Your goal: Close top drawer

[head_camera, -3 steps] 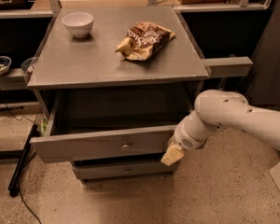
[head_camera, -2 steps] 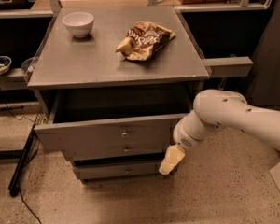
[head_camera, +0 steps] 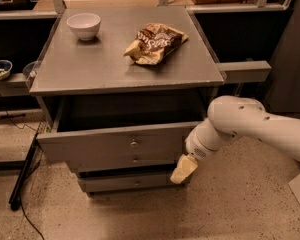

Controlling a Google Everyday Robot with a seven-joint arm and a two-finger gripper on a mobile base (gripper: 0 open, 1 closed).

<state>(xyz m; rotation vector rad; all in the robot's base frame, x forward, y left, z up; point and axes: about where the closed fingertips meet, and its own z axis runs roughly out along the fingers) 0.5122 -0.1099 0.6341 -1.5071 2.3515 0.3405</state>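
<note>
Grey top drawer [head_camera: 110, 145] open, gripper [head_camera: 183, 168] below its right end

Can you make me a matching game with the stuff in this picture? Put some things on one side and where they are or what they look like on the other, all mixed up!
Things:
1. white bowl
2. snack bag
3. top drawer
4. claw

Places or states:
A. partly pulled out, just under the cabinet top
B. low down, just below the right end of the top drawer
C. sitting at the back left of the cabinet top
D. crumpled, lying toward the back right of the cabinet top

Right pairs: 1-C, 2-D, 3-A, 4-B
</note>
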